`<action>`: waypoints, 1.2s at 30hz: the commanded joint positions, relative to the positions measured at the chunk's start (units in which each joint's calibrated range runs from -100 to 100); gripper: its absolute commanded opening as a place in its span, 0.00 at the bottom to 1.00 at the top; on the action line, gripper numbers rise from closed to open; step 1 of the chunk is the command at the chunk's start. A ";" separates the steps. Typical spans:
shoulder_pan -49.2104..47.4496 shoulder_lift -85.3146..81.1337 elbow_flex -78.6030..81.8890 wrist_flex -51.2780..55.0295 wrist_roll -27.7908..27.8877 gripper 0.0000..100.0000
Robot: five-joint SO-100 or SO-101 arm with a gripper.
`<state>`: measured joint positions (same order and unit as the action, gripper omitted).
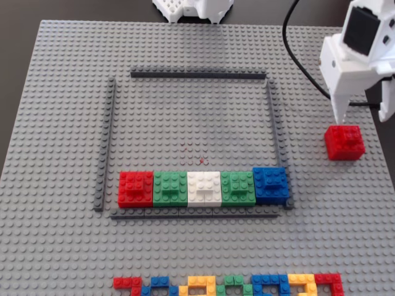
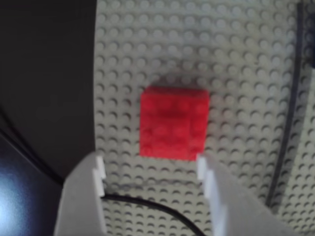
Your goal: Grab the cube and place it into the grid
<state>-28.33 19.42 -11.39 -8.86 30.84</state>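
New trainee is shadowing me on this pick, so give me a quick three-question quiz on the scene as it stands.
1. True or false: the cube already sits inside the grid.
2. Which block ends the row nearest the cube? A) white B) blue C) yellow
3. In the wrist view, is the gripper open or shut?

Key:
1. False; it lies outside, right of the frame in the fixed view.
2. B, the blue block.
3. Open, fingers spread just short of the cube.

The cube (image 1: 344, 142) is red; the grid (image 1: 197, 75) is dark grey; the baseplate (image 1: 62, 92) is light grey, studded; the row (image 1: 203, 187) runs red, green, white, green, blue.
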 commanded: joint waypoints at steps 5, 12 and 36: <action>0.08 -0.76 -2.98 -1.25 -0.05 0.24; 0.15 0.10 -1.62 -2.47 -0.05 0.24; 0.67 1.47 1.46 -3.84 -0.15 0.21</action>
<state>-27.45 22.14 -9.71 -12.43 30.84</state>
